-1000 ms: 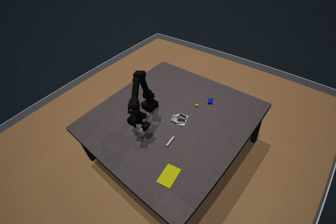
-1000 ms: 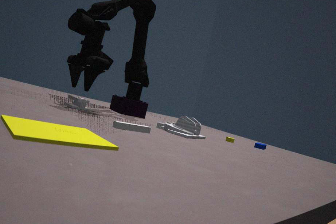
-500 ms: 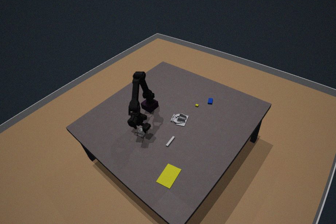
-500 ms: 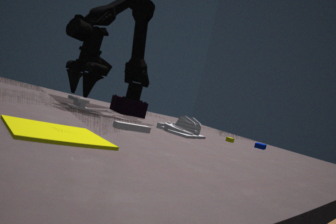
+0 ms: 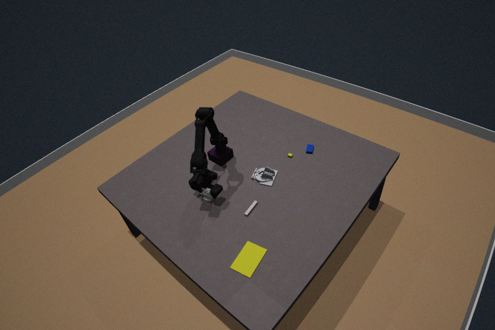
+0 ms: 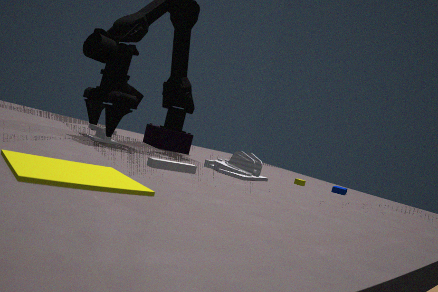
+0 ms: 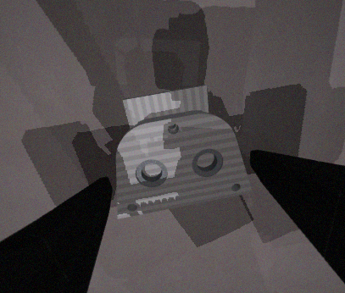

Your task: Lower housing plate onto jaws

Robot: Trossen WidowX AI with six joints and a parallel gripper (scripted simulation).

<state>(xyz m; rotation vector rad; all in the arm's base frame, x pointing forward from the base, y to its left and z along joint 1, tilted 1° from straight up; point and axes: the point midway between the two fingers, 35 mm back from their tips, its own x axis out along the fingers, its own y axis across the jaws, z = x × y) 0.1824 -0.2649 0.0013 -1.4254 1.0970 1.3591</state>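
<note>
The pale grey housing plate (image 5: 206,195) (image 6: 101,132) (image 7: 178,184) has two large ringed holes and several small ones. It stands raised off the table surface, away from the base. My gripper (image 5: 207,192) (image 6: 100,130) (image 7: 180,169) is open, pointing down, with one finger on each side of the plate and nothing gripped. Whether either fingertip touches the plate is hard to tell. To the right, the white base (image 6: 243,176) lies flat on the table and carries the two jaws (image 6: 245,164), which stand up as curved ribbed shapes. The pins are too small to make out.
A white bar (image 5: 250,207) (image 6: 171,165) lies between my gripper and a flat yellow panel (image 5: 248,259) (image 6: 70,175). A small yellow block (image 5: 290,155) (image 6: 299,182) and a blue block (image 5: 310,148) (image 6: 339,190) lie beyond the base.
</note>
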